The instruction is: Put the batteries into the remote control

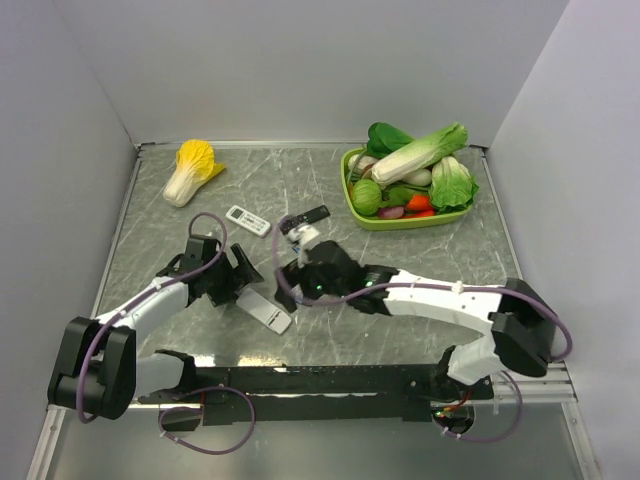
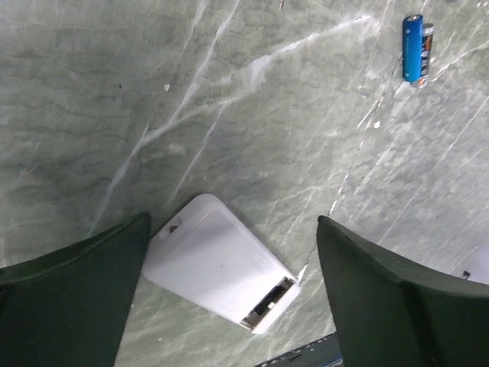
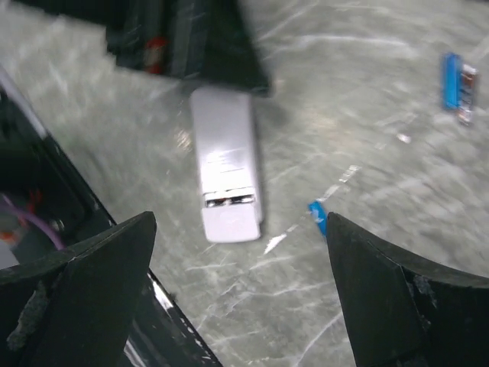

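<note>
Top view: both grippers' fingers are partly visible, and I can't make out the batteries there. The right wrist view is motion-blurred.

- The table (image 1: 450, 255) is grey-green marble.
- A green tray (image 1: 400, 222) of vegetables sits at 1 o'clock on the table.
- The remote control (image 2: 214, 260) lies back up near the table's 6 o'clock edge, between the two arms.
- Left gripper (image 2: 233, 223): jaws are spread wide and empty. The remote sits in the gap. Its 10 o'clock corner is just beside one finger, contact cannot be told. It is clearly apart from the other finger.
- Right gripper (image 3: 241, 222): jaws are also spread and hold nothing. The remote is at 12 o'clock of the gap, with its lower end about level with the fingertips.
- Remote long axis, left wrist view: runs 10 to 4 o'clock, with the open battery bay at the 4 o'clock end.
- Remote long axis, right wrist view: runs 12 to 6 o'clock, with the bay at the 6 o'clock end.
- Two batteries (image 2: 416, 47) lie side by side, touching, well apart from the remote at its 1 o'clock. Their long axis runs 12 to 6 o'clock.
- A blue bit (image 3: 317, 216) lies just beside a right finger, too blurred to identify.
</note>
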